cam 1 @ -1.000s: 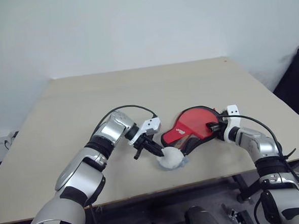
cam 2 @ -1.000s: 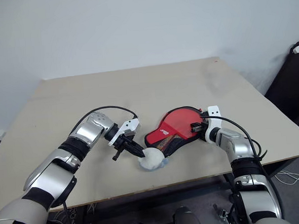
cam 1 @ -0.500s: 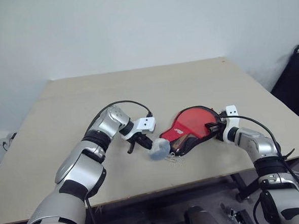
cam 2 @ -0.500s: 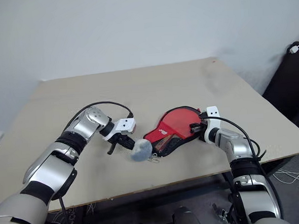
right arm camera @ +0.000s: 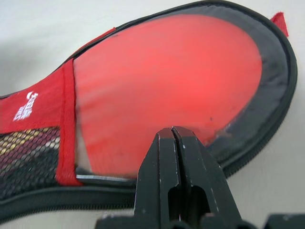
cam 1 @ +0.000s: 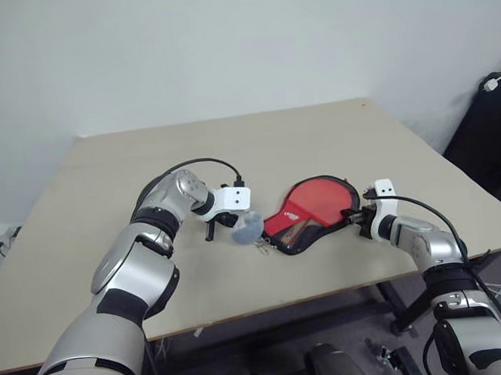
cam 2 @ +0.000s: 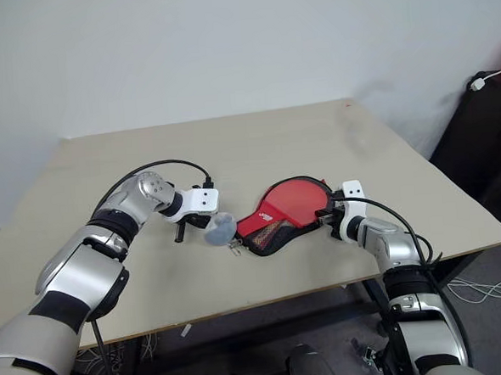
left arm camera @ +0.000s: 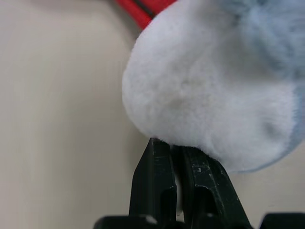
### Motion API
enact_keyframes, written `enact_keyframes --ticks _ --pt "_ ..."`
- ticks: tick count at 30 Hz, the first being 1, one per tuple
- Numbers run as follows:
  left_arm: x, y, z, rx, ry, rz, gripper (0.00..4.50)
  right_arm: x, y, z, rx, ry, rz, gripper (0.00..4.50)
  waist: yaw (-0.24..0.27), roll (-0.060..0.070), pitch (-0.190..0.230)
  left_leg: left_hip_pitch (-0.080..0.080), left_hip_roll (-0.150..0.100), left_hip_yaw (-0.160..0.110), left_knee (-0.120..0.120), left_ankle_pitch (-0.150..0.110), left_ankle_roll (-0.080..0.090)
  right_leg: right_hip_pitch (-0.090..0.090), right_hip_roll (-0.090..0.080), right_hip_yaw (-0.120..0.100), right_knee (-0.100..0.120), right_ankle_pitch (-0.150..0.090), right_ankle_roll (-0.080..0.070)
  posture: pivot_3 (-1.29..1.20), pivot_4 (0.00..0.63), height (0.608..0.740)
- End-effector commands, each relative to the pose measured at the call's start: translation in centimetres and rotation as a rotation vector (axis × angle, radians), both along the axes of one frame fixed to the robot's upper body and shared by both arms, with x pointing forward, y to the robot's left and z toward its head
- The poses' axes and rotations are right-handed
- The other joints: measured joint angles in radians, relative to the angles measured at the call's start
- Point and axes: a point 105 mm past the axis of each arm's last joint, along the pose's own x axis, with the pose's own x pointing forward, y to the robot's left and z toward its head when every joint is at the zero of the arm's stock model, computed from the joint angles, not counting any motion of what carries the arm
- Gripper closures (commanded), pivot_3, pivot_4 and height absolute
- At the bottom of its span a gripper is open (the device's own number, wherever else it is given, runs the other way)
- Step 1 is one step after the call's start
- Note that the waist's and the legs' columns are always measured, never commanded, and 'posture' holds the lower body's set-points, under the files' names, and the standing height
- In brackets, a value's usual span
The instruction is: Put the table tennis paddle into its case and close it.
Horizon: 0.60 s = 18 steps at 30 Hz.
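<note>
We see the case [cam 1: 308, 216] lying flat on the table [cam 1: 104, 162], near its front edge, w/ the table tennis paddle [right arm camera: 167, 95] inside – red face showing thru the clear window, handle end under the mesh. Right gripper [right arm camera: 174, 131] has its fingers pressed together, tips over the case's zipper rim at the round end; can't tell if they pinch anything. Left gripper [left arm camera: 174, 145] sits just beside the case's narrow end, fingers nearly shut, nipping the edge of a grey-white fluffy lump [cam 1: 245, 229], which hangs just off the case's narrow end. Vs a sec ago: left gripper & lump have moved away from the table's front edge, lump was resting on the table by the case's handle end. Right gripper hasn't shifted on the case
</note>
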Motion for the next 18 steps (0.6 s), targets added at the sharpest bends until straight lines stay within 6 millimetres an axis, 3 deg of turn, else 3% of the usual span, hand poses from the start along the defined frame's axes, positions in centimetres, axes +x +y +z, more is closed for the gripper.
enact_keyframes --ticks 1,2,6,8,14,18 --pt "1.7 0.2 2.5 -0.049 -0.103 0.069 4.02 -0.1 -0.2 -0.2 -0.01 0.012 -0.008 4.5 0.0 0.0 0.001 0.0 -0.001 -0.002 0.0 0.0 0.0 0.0 0.0 0.0 0.0 0.0 0.0 0.0 0.0 0.74" --pt "1.7 -0.1 2.6 -0.071 -0.092 0.067 3.92 -0.1 -0.2 -0.2 -0.01 0.012 -0.008 4.5 0.0 0.0 0.001 0.0 -0.002 -0.005 0.0 0.0 0.0 0.0 0.001 -0.001 0.0 0.0 0.0 0.0 0.0 0.74" --pt "1.7 -0.4 2.4 -0.089 -0.104 0.072 2.73 -0.1 -0.2 -0.3 -0.009 0.014 -0.011 4.5 0.0 0.0 0.001 0.0 -0.002 -0.007 -0.001 0.0 0.0 0.001 0.001 -0.003 0.0 0.0 0.0 0.0 0.0 0.74" --pt "1.7 -1.7 3.2 -0.228 -0.061 0.108 2.25 -0.2 -0.2 -0.3 -0.008 0.015 -0.012 4.5 0.001 0.0 0.001 0.0 -0.002 -0.008 -0.001 0.0 0.001 0.001 0.001 -0.003 0.0 0.0 0.0 0.0 0.0 0.74" --pt "1.2 -4.8 6.8 -0.628 0.095 0.133 2.25 -0.3 -0.3 -0.4 -0.007 0.017 -0.013 4.5 0.002 0.0 0.001 -0.001 -0.003 -0.008 -0.001 0.002 0.003 0.002 0.001 -0.003 0.0 0.001 0.001 0.0 0.0 0.74" --pt "0.9 -5.7 8.5 -0.808 0.149 0.109 2.25 -0.2 -0.3 -0.4 -0.007 0.016 -0.013 4.5 0.001 0.0 0.001 -0.001 -0.004 -0.008 0.0 0.002 0.003 0.002 0.001 -0.002 0.003 0.002 0.002 0.0 0.0 0.74"
